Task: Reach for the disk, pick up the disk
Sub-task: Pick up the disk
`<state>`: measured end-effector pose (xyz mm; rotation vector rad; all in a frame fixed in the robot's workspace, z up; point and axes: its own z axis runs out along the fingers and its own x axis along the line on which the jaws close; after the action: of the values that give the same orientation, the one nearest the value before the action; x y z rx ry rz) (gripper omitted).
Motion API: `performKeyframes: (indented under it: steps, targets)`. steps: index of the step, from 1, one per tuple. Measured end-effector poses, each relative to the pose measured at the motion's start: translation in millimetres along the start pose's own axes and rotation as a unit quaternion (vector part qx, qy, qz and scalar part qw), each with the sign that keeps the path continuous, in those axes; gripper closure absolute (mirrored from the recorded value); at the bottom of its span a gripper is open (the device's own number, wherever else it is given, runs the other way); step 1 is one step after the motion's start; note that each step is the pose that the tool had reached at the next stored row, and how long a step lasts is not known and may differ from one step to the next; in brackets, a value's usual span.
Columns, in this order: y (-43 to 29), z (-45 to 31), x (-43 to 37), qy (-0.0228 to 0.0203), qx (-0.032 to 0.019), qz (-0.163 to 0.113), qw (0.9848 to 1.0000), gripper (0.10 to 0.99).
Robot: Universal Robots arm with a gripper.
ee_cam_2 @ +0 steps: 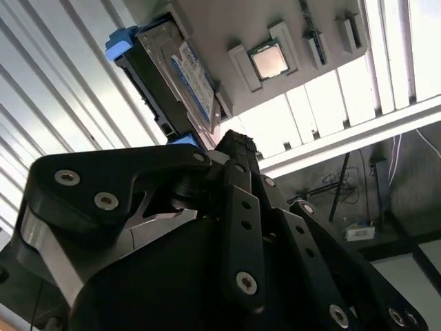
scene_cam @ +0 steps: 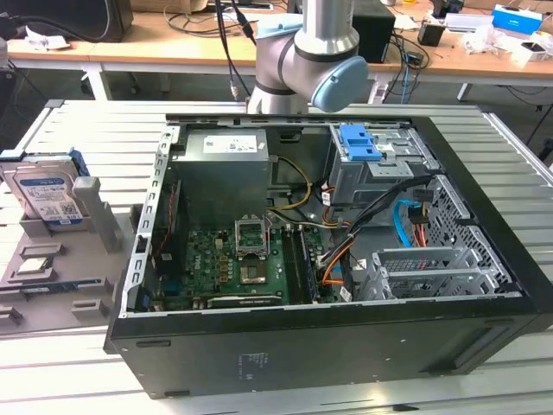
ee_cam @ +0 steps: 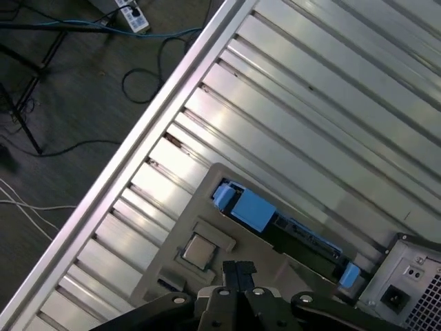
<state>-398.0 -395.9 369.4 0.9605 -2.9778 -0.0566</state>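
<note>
The disk (scene_cam: 50,197) stands on edge in a grey holder (scene_cam: 52,285) at the exterior view's left, beside the open computer case. It is silver with a blue-and-white label and a blue frame. In both wrist views the disk (ee_cam: 296,231) (ee_cam_2: 180,76) lies ahead of my gripper, some way off and untouched. My gripper (ee_cam: 238,272) (ee_cam_2: 236,145) hangs high above the holder with its black fingers shut together and nothing between them.
A small square processor chip (ee_cam: 200,249) (ee_cam_2: 269,61) sits in the same holder next to the disk. The black computer case (scene_cam: 328,346) fills the middle of the slatted metal table (ee_cam: 310,103). Past the table's edge are floor cables (ee_cam: 103,41).
</note>
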Motion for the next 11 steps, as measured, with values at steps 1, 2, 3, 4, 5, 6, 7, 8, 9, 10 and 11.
performKeyframes:
  steps: [1, 2, 3, 4, 5, 6, 7, 8, 9, 10, 11]
  targets:
    - [0.0, 0.0, 0.0, 0.0003, 0.0, -0.008, 1.0, 0.98]
    - [0.0, 0.0, 0.0, 0.0005, 0.0, -0.014, 0.9999, 0.98]
    - [0.0, 0.0, 0.0, 0.0007, 0.0, -0.018, 0.9998, 0.98]
    - [0.0, 0.0, 0.0, 0.0008, 0.0, -0.022, 0.9997, 0.98]
    - [0.0, 0.0, 0.0, 0.001, 0.0, -0.027, 0.9996, 0.98]
    - [0.0, 0.0, 0.0, 0.0013, 0.0, -0.035, 0.9994, 0.98]
    - [0.0, 0.0, 0.0, 0.0016, 0.0, -0.043, 0.9991, 0.98]
    - [0.0, 0.0, 0.0, 0.0018, 0.0, -0.048, 0.9989, 0.98]
    - [0.0, 0.0, 0.0, 0.002, 0.0, -0.052, 0.9986, 0.98]
    - [0.0, 0.0, 0.0, 0.0023, 0.0, -0.059, 0.9982, 0.98]
    - [0.1, 0.0, 0.0, 0.0024, 0.0, -0.064, 0.9979, 0.98]
